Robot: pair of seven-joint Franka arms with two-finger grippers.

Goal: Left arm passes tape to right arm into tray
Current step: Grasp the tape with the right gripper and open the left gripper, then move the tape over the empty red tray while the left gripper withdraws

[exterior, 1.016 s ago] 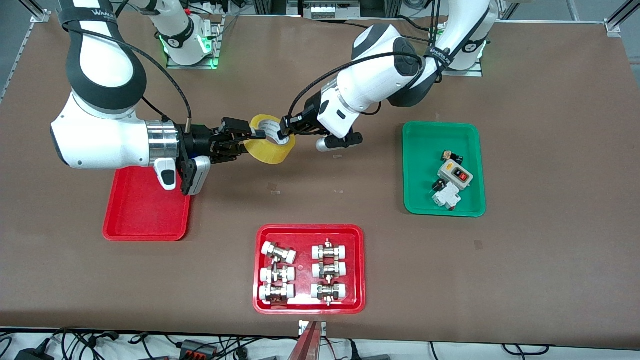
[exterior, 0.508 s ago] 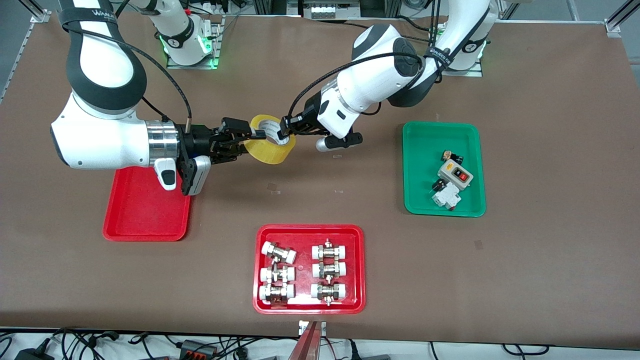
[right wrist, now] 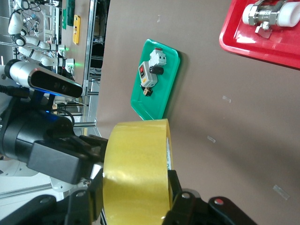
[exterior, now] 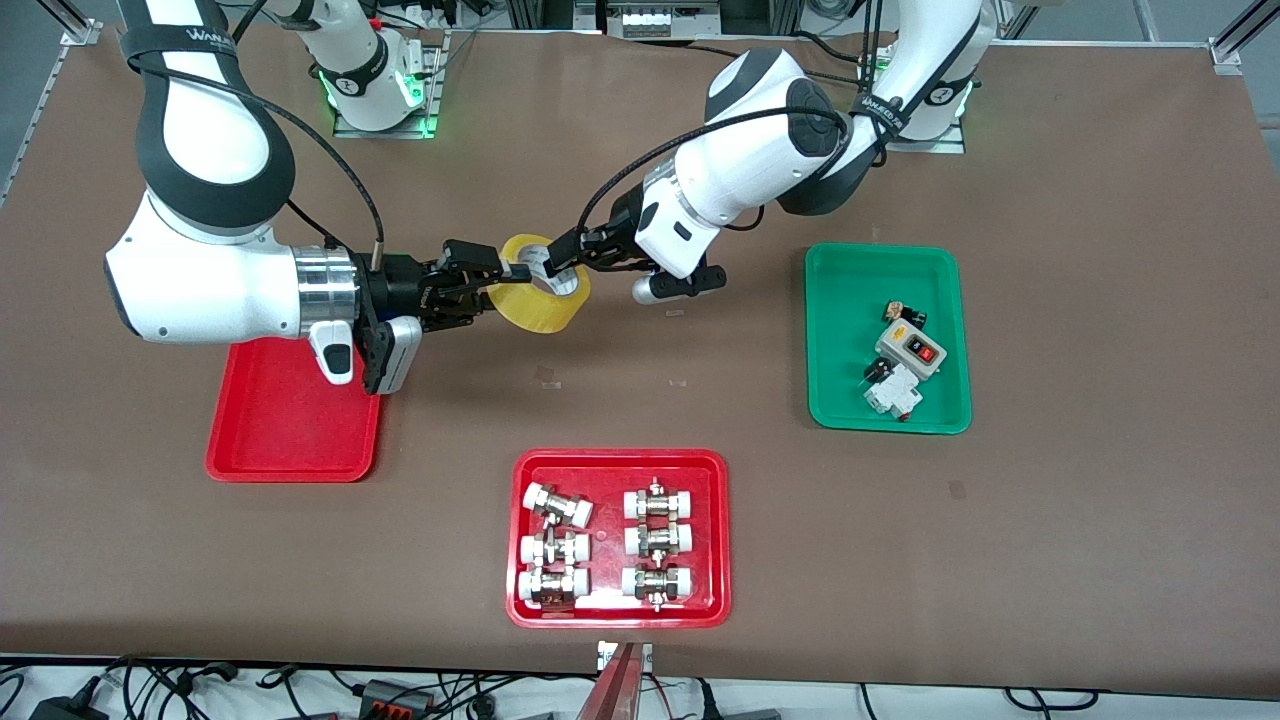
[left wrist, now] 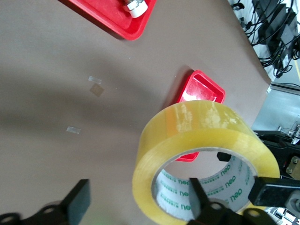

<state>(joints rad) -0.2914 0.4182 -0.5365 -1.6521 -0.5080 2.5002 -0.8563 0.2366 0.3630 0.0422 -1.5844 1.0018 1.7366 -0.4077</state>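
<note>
Two grippers meet at the tape (exterior: 540,290) in the middle upper part of the front frame, up in the air over bare brown surface (exterior: 640,400). Compared with a second ago, the left gripper (exterior: 562,258) has let go: its fingers (left wrist: 77,206), then pinched on the roll's wall, now stand wide, one outside the roll and one inside the core, neither pressing the yellow wall as far as the left wrist view shows. The left arm (exterior: 740,170) has barely shifted otherwise, and the roll sits a touch lower in the frame.

At the roll's other edge, the right gripper (exterior: 500,275) clamps the tape as before, its fingers (right wrist: 176,197) set across the roll's width, one on each flat side. The roll hangs tilted, its open core facing up and toward the left arm.

At the lower left of the front frame the tray (exterior: 290,440) lies under the right arm (exterior: 210,280) wrist, well apart from the roll. Nearer the camera sits a red tray of fittings (exterior: 620,610), and a green tray (exterior: 830,400) lies toward the left arm's end.
</note>
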